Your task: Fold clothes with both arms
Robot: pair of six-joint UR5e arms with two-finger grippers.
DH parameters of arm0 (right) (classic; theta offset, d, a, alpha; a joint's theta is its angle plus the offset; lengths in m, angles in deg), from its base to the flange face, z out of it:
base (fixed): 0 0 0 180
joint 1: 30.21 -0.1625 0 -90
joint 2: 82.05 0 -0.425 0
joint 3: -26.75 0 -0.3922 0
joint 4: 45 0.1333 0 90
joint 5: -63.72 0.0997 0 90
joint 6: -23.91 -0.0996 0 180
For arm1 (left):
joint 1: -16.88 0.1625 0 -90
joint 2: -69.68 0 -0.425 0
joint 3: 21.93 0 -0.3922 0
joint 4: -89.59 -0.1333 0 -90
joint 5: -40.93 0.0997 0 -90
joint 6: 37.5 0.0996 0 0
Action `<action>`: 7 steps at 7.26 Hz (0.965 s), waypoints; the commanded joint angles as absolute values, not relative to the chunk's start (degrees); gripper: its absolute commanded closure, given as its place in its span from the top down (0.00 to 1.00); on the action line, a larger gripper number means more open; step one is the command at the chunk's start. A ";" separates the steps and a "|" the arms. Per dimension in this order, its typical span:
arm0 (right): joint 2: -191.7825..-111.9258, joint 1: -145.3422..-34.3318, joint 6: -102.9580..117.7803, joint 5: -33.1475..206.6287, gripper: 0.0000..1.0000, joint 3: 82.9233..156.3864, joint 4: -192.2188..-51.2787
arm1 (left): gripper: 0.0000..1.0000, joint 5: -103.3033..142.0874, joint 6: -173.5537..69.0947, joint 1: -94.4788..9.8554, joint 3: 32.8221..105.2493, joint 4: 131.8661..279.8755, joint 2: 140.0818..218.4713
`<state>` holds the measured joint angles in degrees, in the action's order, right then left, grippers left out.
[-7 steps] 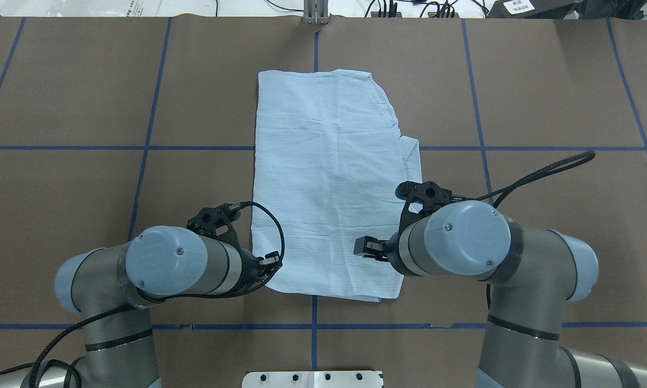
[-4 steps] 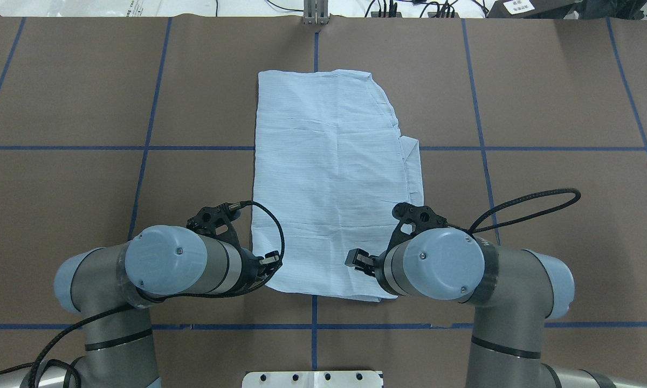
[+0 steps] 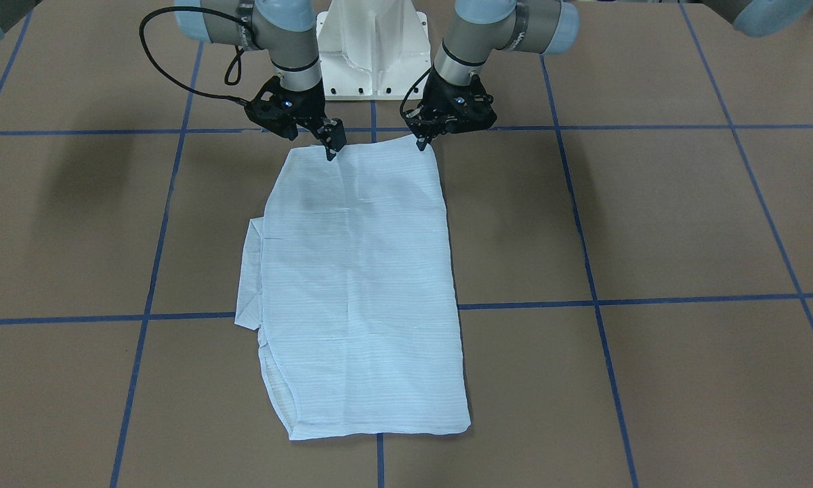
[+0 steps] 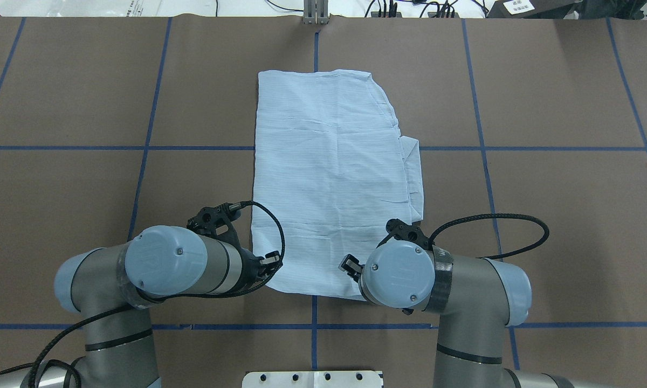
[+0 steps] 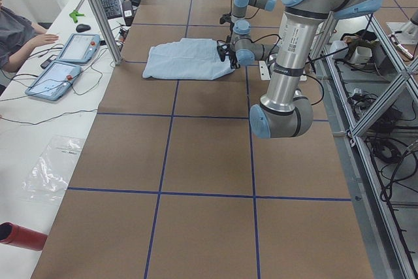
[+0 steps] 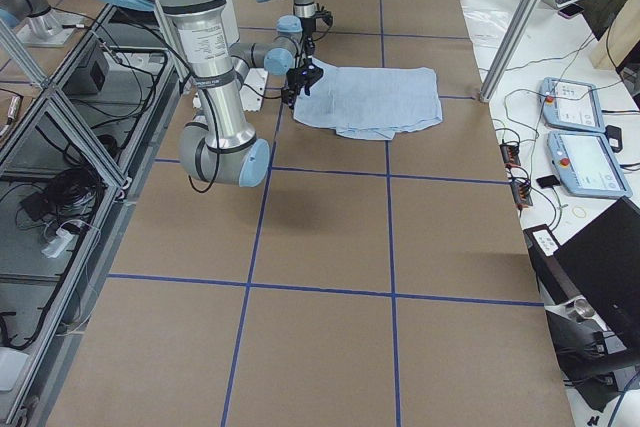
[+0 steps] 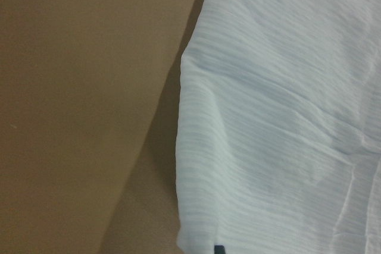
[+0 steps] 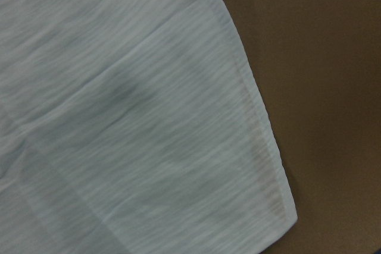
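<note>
The light-blue pinstriped shirt (image 4: 329, 178) lies folded into a long flat rectangle on the brown table, with a layer sticking out on its right edge (image 4: 414, 172); it also shows in the front view (image 3: 359, 285). My left gripper (image 4: 272, 262) is at the shirt's near-left corner and shut on it (image 3: 421, 142); the left wrist view shows that corner (image 7: 286, 117) slightly lifted. My right gripper (image 4: 349, 265) stands over the near-right part of the shirt (image 3: 332, 150), jaws apart, holding nothing. The right wrist view shows the shirt's near-right corner (image 8: 119, 117). Collar, buttons and tag are hidden.
The white pedestal base (image 3: 372, 54) stands just in front of the shirt's near edge. Blue tape lines (image 4: 480, 148) grid the table. An aluminium post (image 4: 315, 13) stands at the far edge. An operator's desk with tablets (image 5: 65, 63) runs along the far side.
My right arm has drawn back toward the robot and inward, bringing its gripper nearer the shirt's near-right corner. The left arm and the shirt have not moved.
</note>
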<state>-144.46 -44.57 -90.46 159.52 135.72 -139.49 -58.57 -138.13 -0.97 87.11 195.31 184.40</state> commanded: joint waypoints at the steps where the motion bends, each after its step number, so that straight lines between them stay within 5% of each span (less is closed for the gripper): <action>1: -143.92 -44.18 -90.52 159.43 1.00 134.33 -139.66 | 0.00 -58.57 -138.13 -1.05 87.05 195.32 184.38; 7: -143.92 -43.39 -90.43 159.34 1.00 131.60 -139.92 | 0.00 -58.48 -138.13 -1.05 86.88 195.32 184.38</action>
<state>-143.85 -43.55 -90.42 159.37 131.70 -139.92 -58.48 -138.21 -1.05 86.96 195.32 184.38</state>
